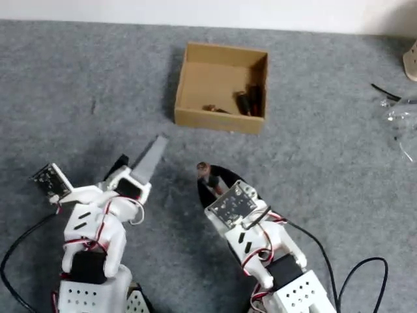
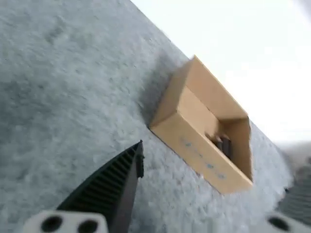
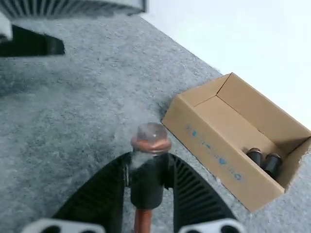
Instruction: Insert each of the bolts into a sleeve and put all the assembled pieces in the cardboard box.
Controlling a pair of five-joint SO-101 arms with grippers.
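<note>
Grey, carpet-like fabric covers the worktop [image 1: 78, 85], and the cardboard box [image 1: 221, 88] sits on it toward the far side, open at the top. Two dark assembled pieces [image 3: 264, 160] lie together in the box against one end wall. In the high view a small brownish item lies near them on the box floor, too small to identify.

The right end effector [image 3: 148, 167] is closed on a black sleeve [image 3: 146, 187], one finger pressed to each side of it. A copper-coloured bolt [image 3: 151, 138] runs through that sleeve. Its flanged head sticks out just past the fingertips, and a stretch of its shank shows at the sleeve's other end, back toward the wrist. In the high view this held piece is on the near side of the box, short of its front wall and not touching it, with the bolt head pointing roughly toward the box.

The left end effector [image 1: 142, 150] is to the left of the right one, also on the near side of the box. Its fingers are spread wide with nothing between them, and the grey finger [image 1: 151, 160] angles toward the box's near-left corner.
</note>
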